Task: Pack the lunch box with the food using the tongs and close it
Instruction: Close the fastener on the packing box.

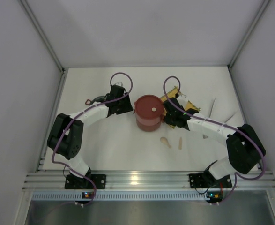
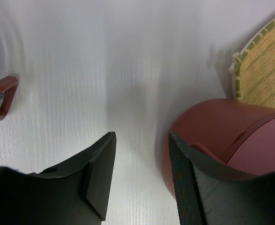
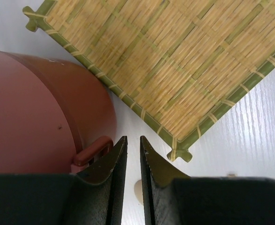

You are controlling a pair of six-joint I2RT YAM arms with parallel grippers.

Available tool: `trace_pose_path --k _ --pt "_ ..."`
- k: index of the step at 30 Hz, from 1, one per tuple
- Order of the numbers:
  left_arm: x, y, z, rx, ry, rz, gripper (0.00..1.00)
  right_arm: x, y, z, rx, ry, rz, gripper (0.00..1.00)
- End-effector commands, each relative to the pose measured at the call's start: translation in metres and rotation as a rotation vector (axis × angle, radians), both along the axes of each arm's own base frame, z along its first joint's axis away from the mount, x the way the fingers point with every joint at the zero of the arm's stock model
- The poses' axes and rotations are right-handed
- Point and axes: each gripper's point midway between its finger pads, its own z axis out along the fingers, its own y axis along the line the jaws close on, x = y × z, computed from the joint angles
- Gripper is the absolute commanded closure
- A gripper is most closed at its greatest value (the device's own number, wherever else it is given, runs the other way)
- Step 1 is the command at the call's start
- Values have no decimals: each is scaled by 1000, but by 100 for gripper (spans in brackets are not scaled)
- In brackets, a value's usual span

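Lidded lunch box (image 1: 146, 119) at mid-table, hemmed in by both arms. Left gripper (image 2: 142, 139) at its left flank, jaws well apart over bare table, nothing between them, one finger (image 2: 189, 183) hard by the maroon wall; touching or not, impossible to tell. Right gripper (image 3: 132, 140) at the right flank, jaws barely apart, a thin slit with nothing in it, just beside the box's small handle (image 3: 91, 153) and near the corner of the mat (image 3: 174, 70). No food in sight in any view; presumably inside the box, though unconfirmed. Tongs (image 1: 212, 108) faint on the table at right, well apart from the box. Loose bowl (image 1: 98, 98) behind the left arm, apart from the stack.

Risks from here: a snagged handle on any sideways sweep of the right fingers, enough to spin or tip the box; a shove from the left finger, sliding lid or tier off true; a squeeze from both sides at once, toppling the tall stack. Also possible: a box shut one tier short, with that bowl left out.
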Motion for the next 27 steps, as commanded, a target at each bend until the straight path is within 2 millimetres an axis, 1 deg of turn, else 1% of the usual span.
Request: trace_pose_path --k 1,2,5,7,13,18,22,27 --pt "9 -11 10 -36 -38 -21 46 26 17 25 86 -91 -2 83" --pt "10 -10 10 -37 -41 -20 47 28 20 28 94 -93 5 83" --pt "9 -12 9 -39 -40 -21 47 29 26 24 104 -75 20 83" --pt "6 -18 10 -59 -31 -49 47 30 30 23 114 -71 25 83" --pt "0 -25 9 -59 -25 -73 47 30 34 19 129 -56 31 83" --pt "-11 -32 3 -72 -3 -99 47 32 38 19 140 -60 39 83" --pt "-23 -35 -5 -95 21 -105 48 36 42 20 152 -66 45 83" --pt "-30 -43 -8 -137 34 -118 49 38 54 18 182 -60 83 83"
